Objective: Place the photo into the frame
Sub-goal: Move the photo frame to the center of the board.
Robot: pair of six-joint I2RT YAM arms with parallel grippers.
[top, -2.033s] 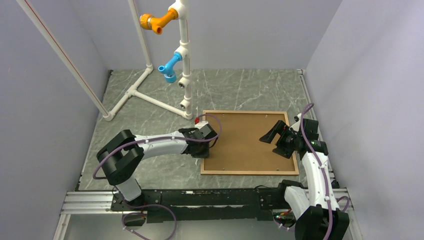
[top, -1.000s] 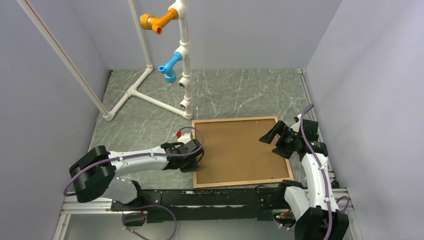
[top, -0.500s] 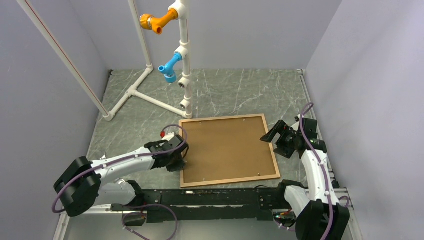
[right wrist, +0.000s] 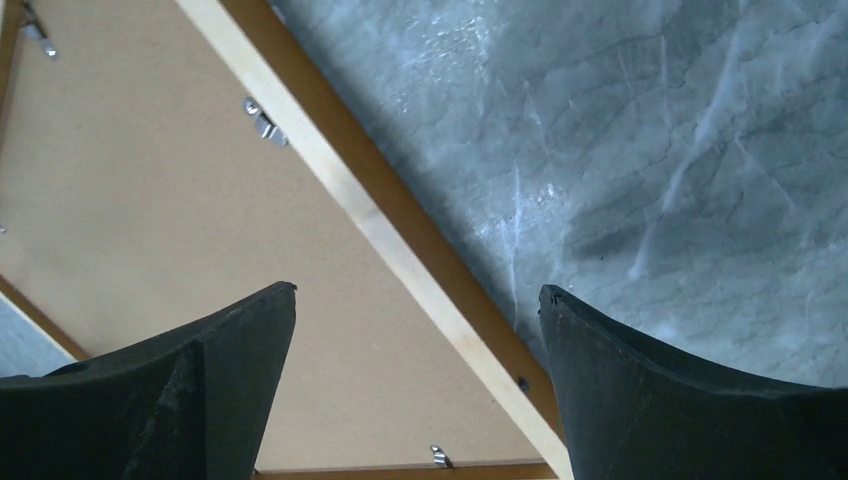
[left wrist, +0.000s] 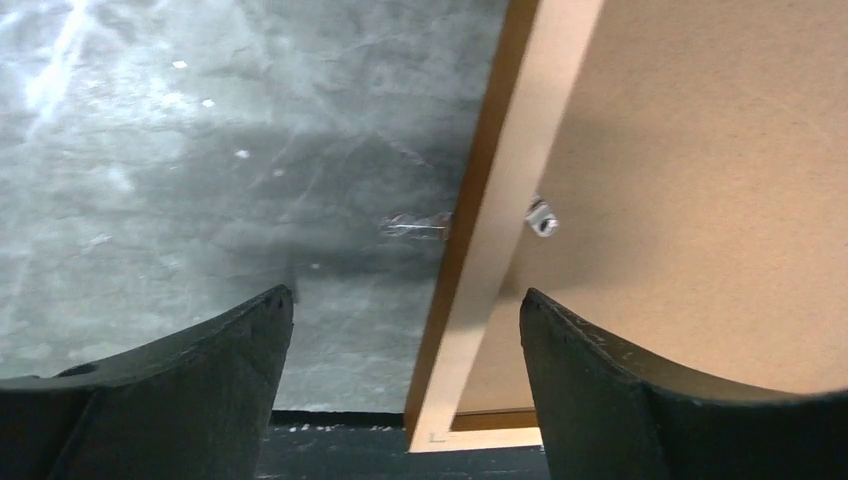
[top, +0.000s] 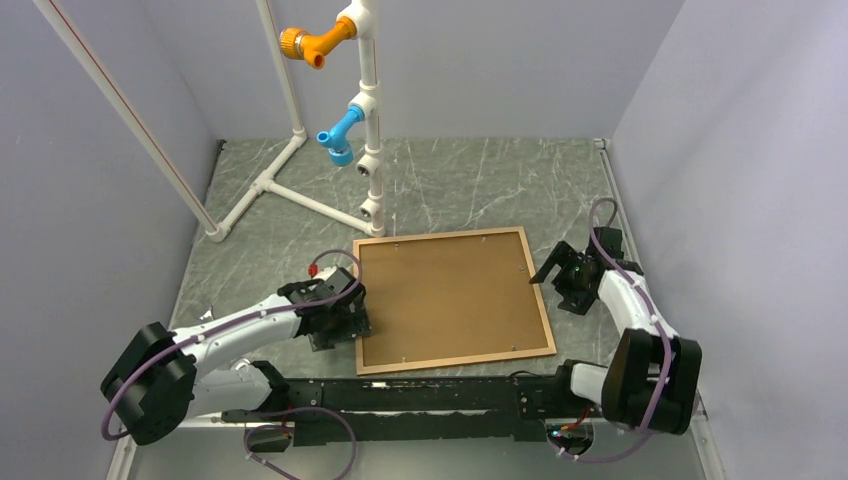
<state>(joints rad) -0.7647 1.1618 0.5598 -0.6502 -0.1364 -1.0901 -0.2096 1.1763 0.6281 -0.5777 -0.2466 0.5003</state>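
The frame (top: 455, 362) lies face down on the grey marbled table, its thin light-wood rim around a brown hardboard backing sheet (top: 450, 295). The photo is out of view. My left gripper (top: 345, 325) is open at the frame's left edge near its front-left corner. In the left wrist view the rim (left wrist: 500, 230) runs between the spread fingers of the left gripper (left wrist: 405, 291), untouched, with a small metal tab (left wrist: 541, 218) on the backing. My right gripper (top: 550, 272) hovers open over the frame's right edge. The right wrist view shows the rim (right wrist: 400, 250) crossing between the fingers of the right gripper (right wrist: 418, 287).
A white pipe stand (top: 368, 120) with an orange fitting (top: 312, 42) and a blue fitting (top: 340, 132) rises at the back left. Its base pipes (top: 262, 185) lie on the table. A black rail (top: 420, 395) runs along the near edge. Walls close in on three sides.
My left gripper dragged the frame to the left, then opened and let go of its left edge. The right arm came down, its gripper staying open by the right edge.
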